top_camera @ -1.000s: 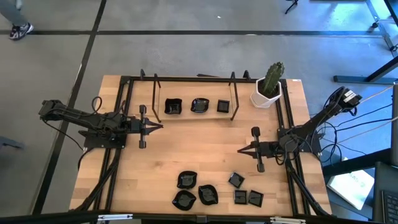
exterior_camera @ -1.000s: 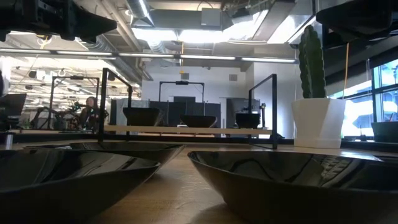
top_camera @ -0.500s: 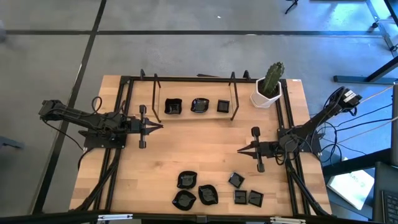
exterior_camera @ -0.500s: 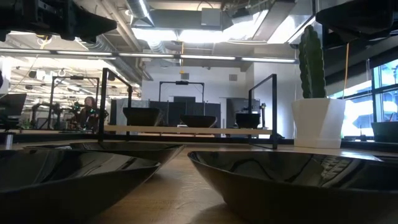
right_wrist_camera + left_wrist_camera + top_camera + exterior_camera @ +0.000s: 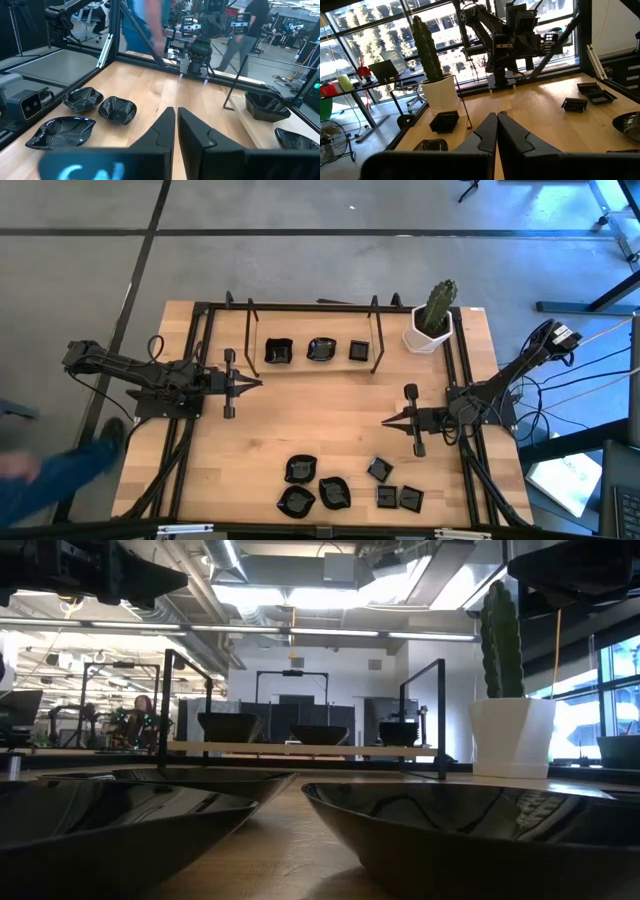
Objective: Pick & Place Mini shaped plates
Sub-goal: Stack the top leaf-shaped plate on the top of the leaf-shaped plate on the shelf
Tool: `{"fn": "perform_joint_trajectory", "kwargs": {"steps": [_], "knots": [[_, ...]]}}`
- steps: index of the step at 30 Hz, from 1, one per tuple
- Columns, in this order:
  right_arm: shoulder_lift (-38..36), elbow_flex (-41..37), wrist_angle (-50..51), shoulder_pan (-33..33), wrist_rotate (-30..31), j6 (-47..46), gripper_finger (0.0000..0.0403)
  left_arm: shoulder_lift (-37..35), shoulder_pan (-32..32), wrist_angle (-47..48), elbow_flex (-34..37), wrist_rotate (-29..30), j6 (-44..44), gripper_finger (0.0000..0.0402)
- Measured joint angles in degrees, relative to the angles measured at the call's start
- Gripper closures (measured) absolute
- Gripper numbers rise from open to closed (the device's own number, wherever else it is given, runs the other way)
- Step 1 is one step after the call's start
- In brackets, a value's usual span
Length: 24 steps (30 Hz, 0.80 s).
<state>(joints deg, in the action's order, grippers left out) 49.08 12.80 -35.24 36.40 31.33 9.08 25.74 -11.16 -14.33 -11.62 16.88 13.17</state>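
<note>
Three tiny glossy black plates (image 5: pixel 321 349) rest on a low wooden shelf (image 5: pixel 300 366) at the table's far side. Several more lie on the tabletop near the front edge: wavy-rimmed ones (image 5: pixel 300 469) and square ones (image 5: pixel 387 498). My left gripper (image 5: pixel 257 383) hovers shut and empty at the left, pointing right, just in front of the shelf. In its wrist view its fingers (image 5: pixel 496 120) are closed together. My right gripper (image 5: pixel 386 421) hovers shut and empty at the right, pointing left. Its fingers (image 5: pixel 176 117) also meet.
A white pot with a green cactus (image 5: pixel 432 320) stands at the far right corner. A black metal frame (image 5: pixel 200 330) runs around the table. A person's leg in blue (image 5: pixel 50 470) shows on the floor by the near left corner. Bare wood lies between the grippers.
A person has walked into view on the floor beside the table's near left corner. The plates have kept still.
</note>
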Motion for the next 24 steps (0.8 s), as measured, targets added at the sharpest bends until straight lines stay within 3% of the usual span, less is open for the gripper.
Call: {"fn": "perform_joint_trajectory", "kwargs": {"steps": [24], "knots": [[0.02, 0.00, 0.82, 0.00, 0.00, -0.05, 0.0379, 0.02, 0.01, 0.00, 0.00, 0.00, 0.00, 0.0393]]}}
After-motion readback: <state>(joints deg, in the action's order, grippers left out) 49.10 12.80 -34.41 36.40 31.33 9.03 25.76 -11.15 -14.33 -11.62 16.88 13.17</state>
